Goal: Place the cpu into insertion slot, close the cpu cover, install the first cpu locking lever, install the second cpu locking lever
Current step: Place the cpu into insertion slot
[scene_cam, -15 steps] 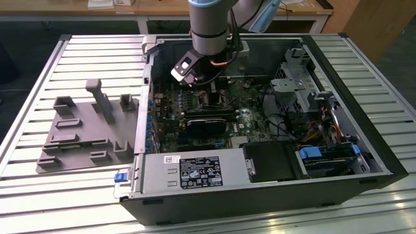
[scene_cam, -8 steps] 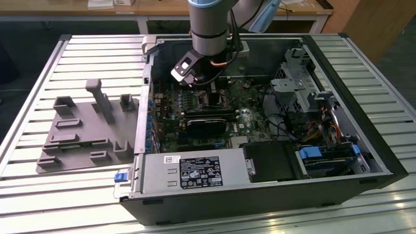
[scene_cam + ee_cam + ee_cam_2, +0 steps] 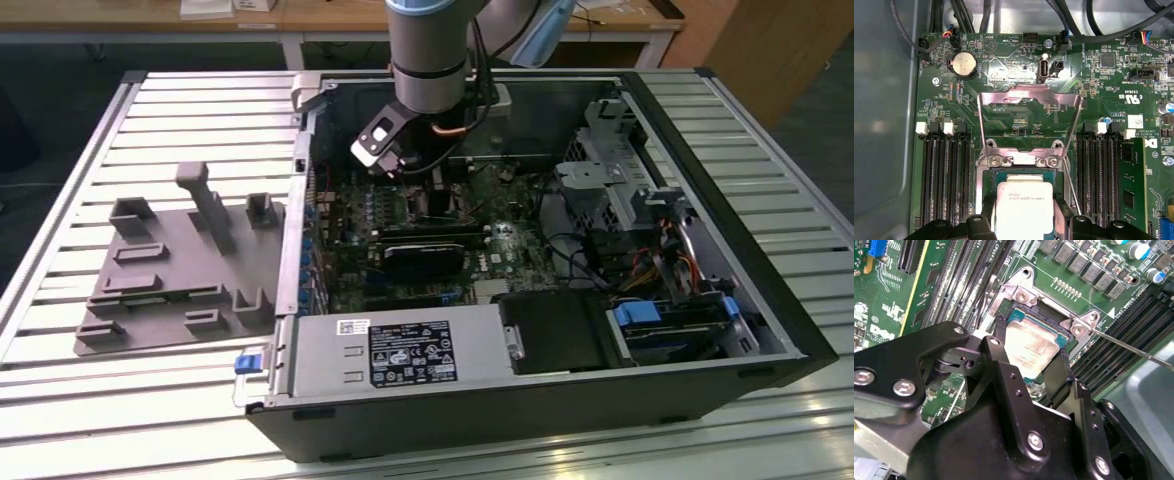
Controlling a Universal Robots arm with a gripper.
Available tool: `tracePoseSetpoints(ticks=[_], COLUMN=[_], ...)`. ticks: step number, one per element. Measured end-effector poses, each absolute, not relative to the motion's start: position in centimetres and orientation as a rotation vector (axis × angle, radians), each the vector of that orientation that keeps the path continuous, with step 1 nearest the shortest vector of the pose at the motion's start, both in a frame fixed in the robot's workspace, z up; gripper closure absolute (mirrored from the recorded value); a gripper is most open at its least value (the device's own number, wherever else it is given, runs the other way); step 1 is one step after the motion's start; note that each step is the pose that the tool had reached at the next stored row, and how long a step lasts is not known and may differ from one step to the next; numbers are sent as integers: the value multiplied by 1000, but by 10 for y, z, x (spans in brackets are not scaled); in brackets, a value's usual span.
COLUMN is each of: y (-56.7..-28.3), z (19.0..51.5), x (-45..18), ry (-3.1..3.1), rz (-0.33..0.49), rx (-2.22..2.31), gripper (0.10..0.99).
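Observation:
The cpu [image 3: 1029, 347], a silver-topped square chip, sits between my gripper's black fingers [image 3: 999, 347], right over the insertion slot [image 3: 1026, 296], level with its silvery rim. In the first wrist view the cpu [image 3: 1024, 215] covers the slot's dark centre, and the slot's rim [image 3: 1019, 160] shows just beyond it. The cpu cover [image 3: 1029, 95] is swung fully open and lies back over the green board. A thin wire locking lever [image 3: 1134, 347] stands free beside the slot. In the exterior view my gripper [image 3: 416, 180] reaches down into the open computer case.
Long black memory slots [image 3: 946, 180] flank the socket on both sides. A black block [image 3: 427, 250] and a grey power supply [image 3: 400, 350] lie nearer the case's front. Drive bays and cables [image 3: 641, 240] fill the exterior view's right. A grey fixture [image 3: 187, 260] stands on the slatted table.

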State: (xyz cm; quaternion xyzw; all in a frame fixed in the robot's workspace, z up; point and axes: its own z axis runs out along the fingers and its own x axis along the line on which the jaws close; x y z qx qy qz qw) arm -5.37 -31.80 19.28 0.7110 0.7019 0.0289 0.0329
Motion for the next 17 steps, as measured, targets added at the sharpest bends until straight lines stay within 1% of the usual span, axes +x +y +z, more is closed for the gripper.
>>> tracePoseSetpoints(ticks=[11, 12, 13, 17], y=[-318, -318, -318, -318], z=[192, 192, 192, 192], x=[-54, -54, -54, -54], ry=[2160, 2160, 2160, 2160], rz=[89, 89, 89, 89], rx=[2188, 2188, 2188, 2188], gripper=[545, 537, 475, 475])
